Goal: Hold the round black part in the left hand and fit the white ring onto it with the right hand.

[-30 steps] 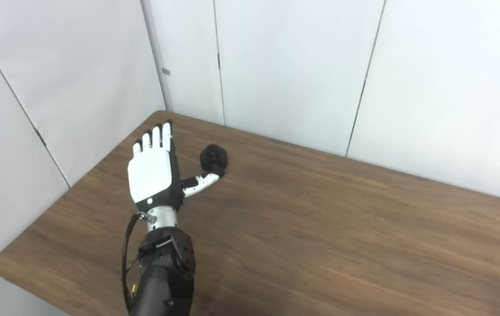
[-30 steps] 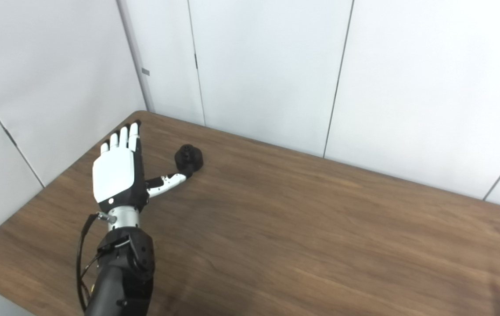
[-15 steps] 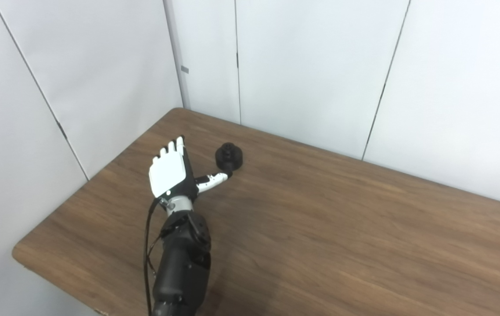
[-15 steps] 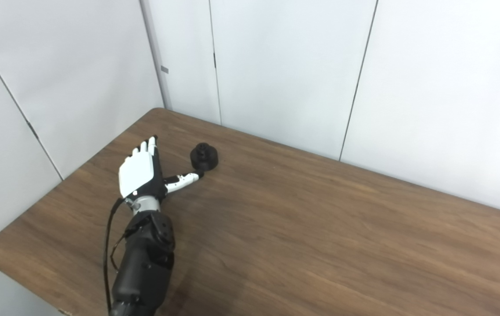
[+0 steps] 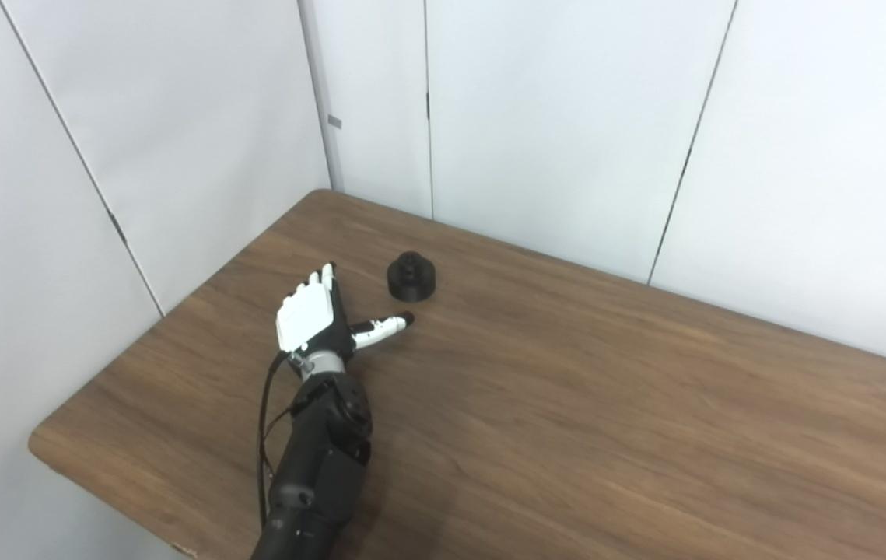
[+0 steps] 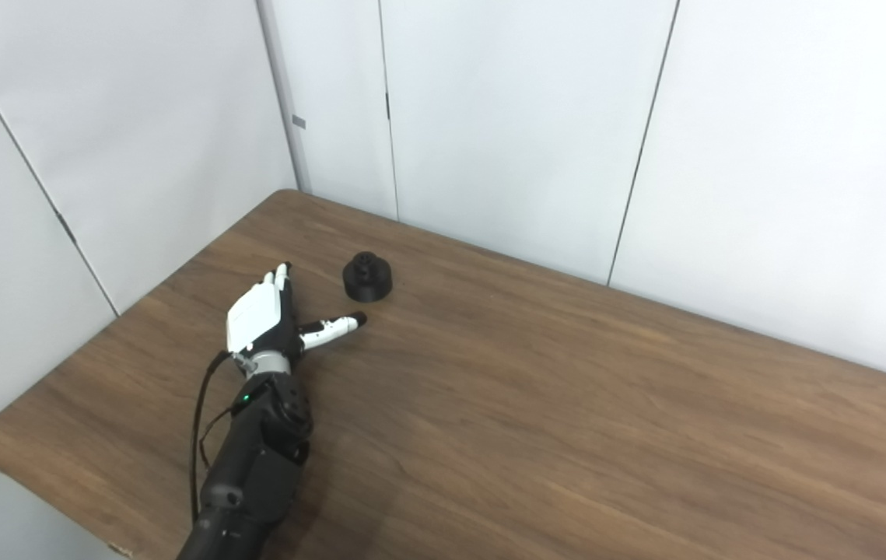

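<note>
We are looking at a dark wood-grain worktop (image 5: 567,404) sitting in a corner, with plain white wall panels (image 5: 551,117) meeting behind it under even light.

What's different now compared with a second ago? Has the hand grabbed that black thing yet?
Not yet. The camera itself shifted, so the whole view moved. The left hand now looks lower and nearer the table, and a gap has opened between its thumb and the round black part. The hand stays open; the part stays on the table, ungrasped.

A dark wood-grain bench (image 5: 567,404) stands against white wall panels. One round black part (image 5: 411,278) sits upright near its far left corner.
</note>
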Action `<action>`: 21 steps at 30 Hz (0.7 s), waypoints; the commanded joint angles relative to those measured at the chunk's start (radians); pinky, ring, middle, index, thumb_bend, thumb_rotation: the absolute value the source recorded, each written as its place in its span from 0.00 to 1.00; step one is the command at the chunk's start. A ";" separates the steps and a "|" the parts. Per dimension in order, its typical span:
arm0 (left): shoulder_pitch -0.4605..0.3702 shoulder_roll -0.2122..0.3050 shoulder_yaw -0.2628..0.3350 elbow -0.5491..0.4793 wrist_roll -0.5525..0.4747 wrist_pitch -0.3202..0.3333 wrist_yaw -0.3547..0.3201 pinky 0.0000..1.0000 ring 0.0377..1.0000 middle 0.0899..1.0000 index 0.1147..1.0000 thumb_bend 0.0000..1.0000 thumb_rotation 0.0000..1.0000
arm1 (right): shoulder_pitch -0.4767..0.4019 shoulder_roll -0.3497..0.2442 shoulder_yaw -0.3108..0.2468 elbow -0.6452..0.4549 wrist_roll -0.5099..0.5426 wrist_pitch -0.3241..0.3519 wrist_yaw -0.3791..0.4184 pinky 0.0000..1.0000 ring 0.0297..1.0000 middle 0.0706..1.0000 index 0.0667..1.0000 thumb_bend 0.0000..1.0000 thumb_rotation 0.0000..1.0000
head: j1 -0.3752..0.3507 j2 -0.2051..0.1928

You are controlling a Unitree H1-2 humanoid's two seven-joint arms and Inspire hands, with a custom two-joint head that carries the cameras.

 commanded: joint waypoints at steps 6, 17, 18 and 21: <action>-0.061 0.043 -0.035 0.050 -0.086 0.002 0.037 1.00 1.00 1.00 1.00 1.00 0.57 | 0.067 0.040 0.008 0.060 0.009 -0.024 0.005 1.00 1.00 1.00 1.00 0.61 0.85 | -0.009 -0.003; -0.111 0.077 -0.104 0.146 -0.152 0.001 0.065 1.00 1.00 1.00 1.00 1.00 0.56 | 0.078 0.040 0.012 0.056 0.012 -0.037 0.013 1.00 1.00 1.00 1.00 0.60 0.85 | -0.033 -0.006; -0.116 0.078 -0.110 0.154 -0.153 0.002 0.066 1.00 1.00 1.00 1.00 1.00 0.56 | 0.078 0.039 0.012 0.058 0.014 -0.039 0.015 1.00 1.00 1.00 1.00 0.61 0.84 | -0.034 -0.006; -0.129 0.080 -0.130 0.171 -0.170 0.001 0.069 1.00 1.00 1.00 1.00 1.00 0.58 | 0.081 0.041 0.012 0.055 0.010 -0.040 0.013 1.00 1.00 1.00 1.00 0.61 0.84 | -0.040 -0.007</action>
